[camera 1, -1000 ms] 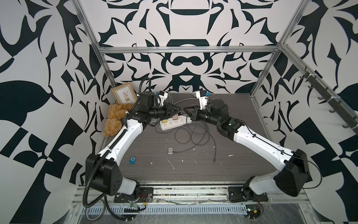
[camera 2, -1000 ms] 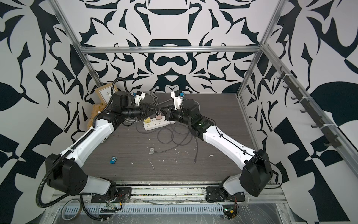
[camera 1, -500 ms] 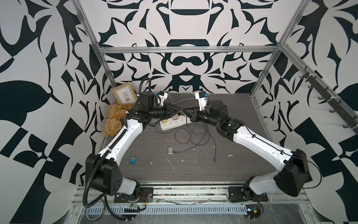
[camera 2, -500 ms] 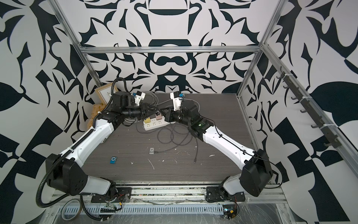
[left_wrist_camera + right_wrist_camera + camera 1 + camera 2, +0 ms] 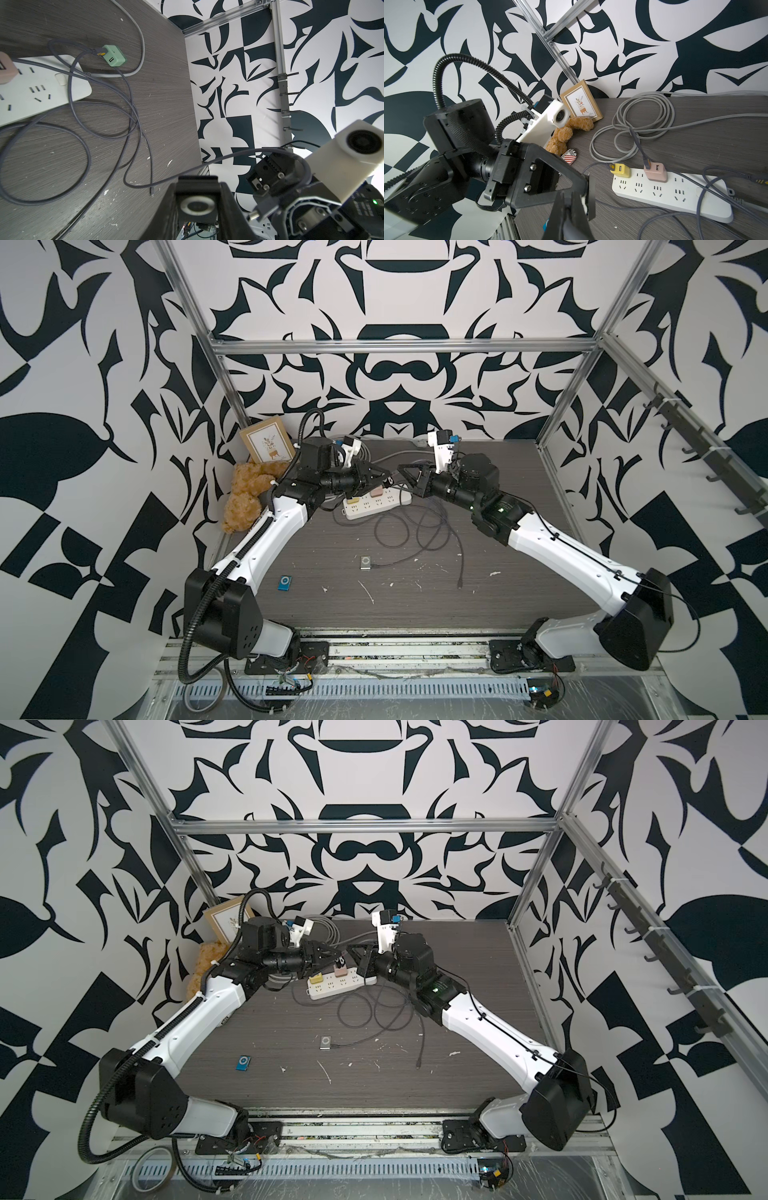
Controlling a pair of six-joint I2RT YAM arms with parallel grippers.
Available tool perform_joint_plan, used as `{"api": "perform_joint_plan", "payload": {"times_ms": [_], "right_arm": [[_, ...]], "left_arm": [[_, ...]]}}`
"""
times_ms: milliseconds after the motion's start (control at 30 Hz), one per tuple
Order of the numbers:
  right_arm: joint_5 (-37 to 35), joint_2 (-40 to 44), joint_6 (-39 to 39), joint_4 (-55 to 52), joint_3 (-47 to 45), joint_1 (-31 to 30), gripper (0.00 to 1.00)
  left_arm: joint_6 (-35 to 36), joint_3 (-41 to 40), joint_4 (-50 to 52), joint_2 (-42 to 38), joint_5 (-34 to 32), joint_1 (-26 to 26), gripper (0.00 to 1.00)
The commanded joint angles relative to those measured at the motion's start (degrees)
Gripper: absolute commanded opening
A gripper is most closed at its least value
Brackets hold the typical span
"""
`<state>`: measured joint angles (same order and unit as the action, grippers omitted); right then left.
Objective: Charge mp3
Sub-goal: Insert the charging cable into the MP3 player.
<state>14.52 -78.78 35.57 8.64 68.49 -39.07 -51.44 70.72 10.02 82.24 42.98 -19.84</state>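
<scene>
Pinching dark mp3 (image 5: 197,205) in L gripper (image 5: 197,181), wheel face toward wrist cam. Clamping grey cable (image 5: 232,155) w/ R gripper (image 5: 568,197), jaws fully closed. Hovering tip-to-tip, mp3 just in front of R tips; contact unclear. Hanging both above power strip (image 5: 654,193).

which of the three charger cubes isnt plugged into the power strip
The green charger: it lies on the table past the power strip's end, while the yellow charger and pink charger sit in its sockets.
</scene>
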Motion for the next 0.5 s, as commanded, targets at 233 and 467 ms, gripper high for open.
{"api": "perform_joint_plan", "payload": {"times_ms": [233,467], "right_arm": [[0.75,1.05,-0.86,0.98,-0.2,0.05,0.0],[1.21,0.74,-0.6,0.75,-0.89,0.04,0.0]], "left_arm": [[-0.85,-0.49,-1.77,-0.76,1.07,0.24,0.0],[-0.94,-0.41,-2.02,-0.79,0.96,0.24,0.0]]}}
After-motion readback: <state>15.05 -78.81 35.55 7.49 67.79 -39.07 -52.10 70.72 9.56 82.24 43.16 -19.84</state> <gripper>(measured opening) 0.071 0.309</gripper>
